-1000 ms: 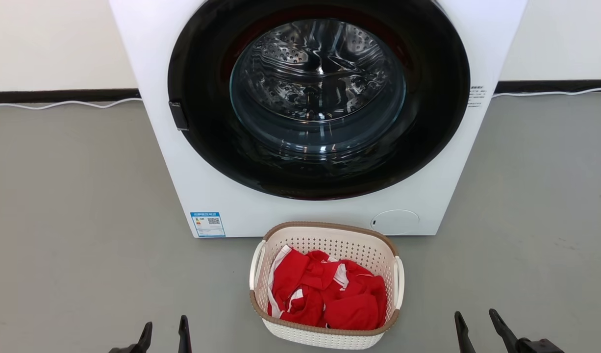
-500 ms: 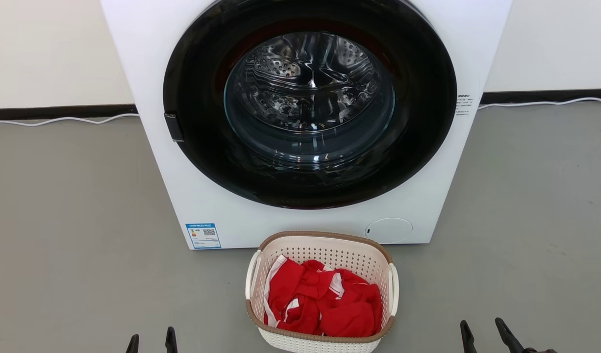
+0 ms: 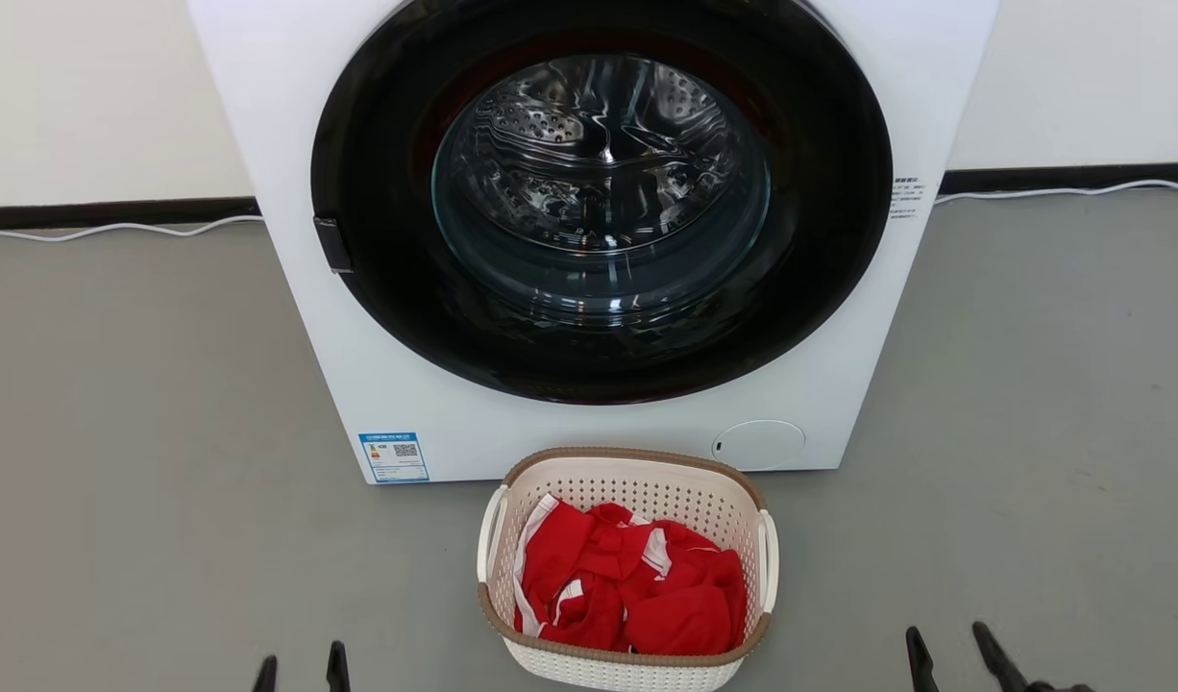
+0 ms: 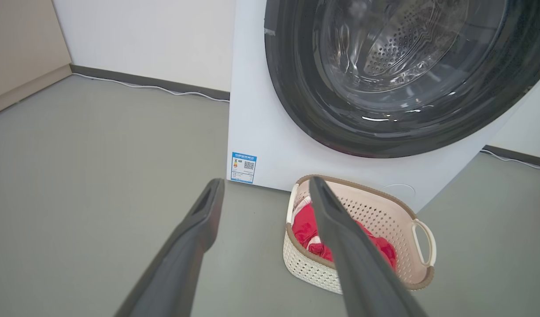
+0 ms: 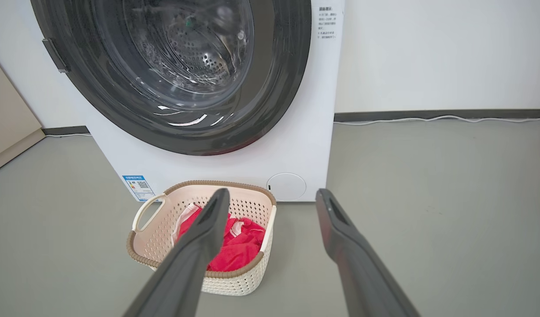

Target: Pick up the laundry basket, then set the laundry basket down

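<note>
Beige side wall (image 4: pixel 23 44) shows from wrists; left end effector (image 4: pixel 265 185), right end effector (image 5: pixel 272 193) spread.

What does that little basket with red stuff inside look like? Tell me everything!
The laundry basket is small, cream-white and looks plastic, with rounded corners, walls full of little holes, a brown woven-look rim and a white loop handle on each side. It stands upright on the grey floor just before the washer, red-and-white clothes crumpled inside.
</note>
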### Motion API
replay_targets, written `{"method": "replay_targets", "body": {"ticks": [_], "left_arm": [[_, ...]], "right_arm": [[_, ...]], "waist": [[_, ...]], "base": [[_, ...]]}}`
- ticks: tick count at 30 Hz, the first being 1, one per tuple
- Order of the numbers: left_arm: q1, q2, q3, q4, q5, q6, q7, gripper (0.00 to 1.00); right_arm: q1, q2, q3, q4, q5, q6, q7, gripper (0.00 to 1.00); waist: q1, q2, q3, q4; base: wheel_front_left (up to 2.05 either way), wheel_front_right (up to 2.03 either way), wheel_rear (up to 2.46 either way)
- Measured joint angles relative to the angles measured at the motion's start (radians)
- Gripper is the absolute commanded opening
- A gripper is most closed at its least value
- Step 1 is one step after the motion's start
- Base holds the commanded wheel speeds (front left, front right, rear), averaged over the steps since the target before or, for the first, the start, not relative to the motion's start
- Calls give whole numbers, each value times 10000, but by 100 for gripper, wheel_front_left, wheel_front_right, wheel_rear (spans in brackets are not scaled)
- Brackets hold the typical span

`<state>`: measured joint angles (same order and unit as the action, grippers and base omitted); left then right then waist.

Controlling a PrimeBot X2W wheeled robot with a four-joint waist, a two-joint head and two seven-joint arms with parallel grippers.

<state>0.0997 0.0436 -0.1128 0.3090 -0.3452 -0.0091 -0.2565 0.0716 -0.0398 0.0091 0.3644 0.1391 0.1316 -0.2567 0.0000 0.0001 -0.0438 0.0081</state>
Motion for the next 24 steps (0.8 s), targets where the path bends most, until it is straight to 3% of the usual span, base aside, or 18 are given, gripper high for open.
{"method": "replay_targets", "body": {"ticks": [7, 24], "left_arm": [[229, -205, -27, 633, -10, -2, 65, 0], [218, -205, 192, 568, -1756, -102, 537, 0]], "right_arm": [[213, 188, 67, 633, 98, 0, 17, 0], [151, 196, -100, 456, 2042, 0, 527, 0]], "waist": [[0, 0, 10, -4], [2, 0, 75, -16]], "base": [[0, 0, 0], [0, 0, 0]]}}
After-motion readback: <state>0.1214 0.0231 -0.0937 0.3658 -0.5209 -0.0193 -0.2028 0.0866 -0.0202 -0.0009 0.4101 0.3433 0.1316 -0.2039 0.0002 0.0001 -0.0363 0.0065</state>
